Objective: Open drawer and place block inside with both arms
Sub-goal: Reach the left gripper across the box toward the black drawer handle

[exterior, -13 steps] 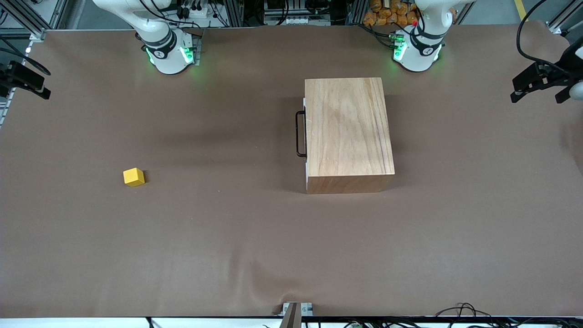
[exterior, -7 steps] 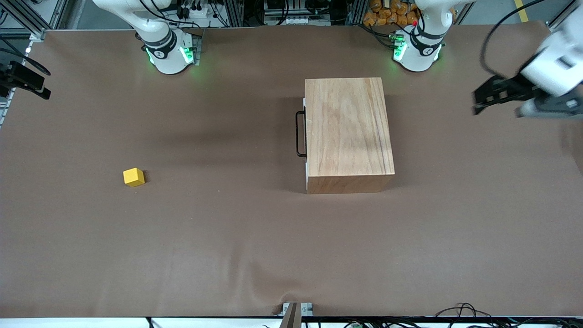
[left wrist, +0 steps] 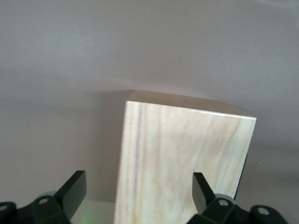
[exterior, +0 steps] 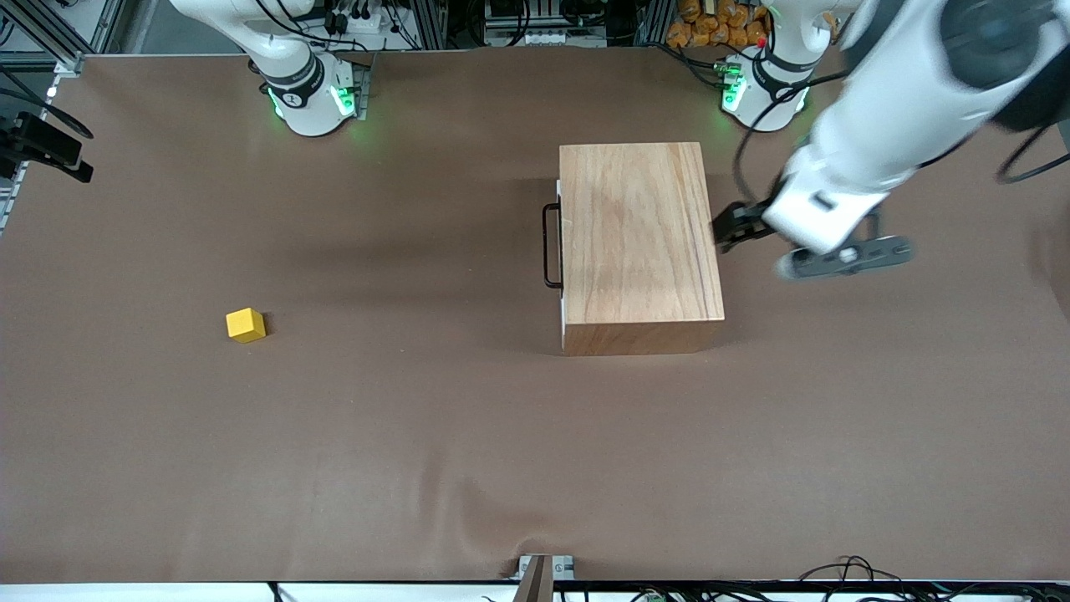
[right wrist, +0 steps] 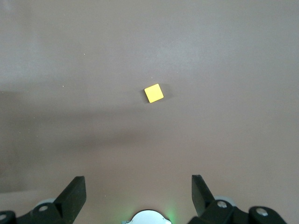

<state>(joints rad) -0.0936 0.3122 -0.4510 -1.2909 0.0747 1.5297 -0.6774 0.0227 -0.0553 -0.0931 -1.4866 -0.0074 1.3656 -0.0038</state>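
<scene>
Left gripper (exterior: 726,230) hangs over the box's (exterior: 639,242) edge, jaws spread; right gripper (right wrist: 138,189) high over the block (right wrist: 153,93), jaws spread.

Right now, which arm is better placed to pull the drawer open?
Left, probably. The left gripper, open, hovers by the box; the handle is on the box's other face. The right gripper waits over the block.

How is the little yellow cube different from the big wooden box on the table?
The small bright yellow cube is far smaller than the rectangular light-wood box. The cube is plain yellow; the box shows wood grain and carries a black U-shaped handle. The cube lies toward the right arm's end of the table, the box toward the left arm's end, by the left gripper. Both rest untouched on the brown table.
</scene>
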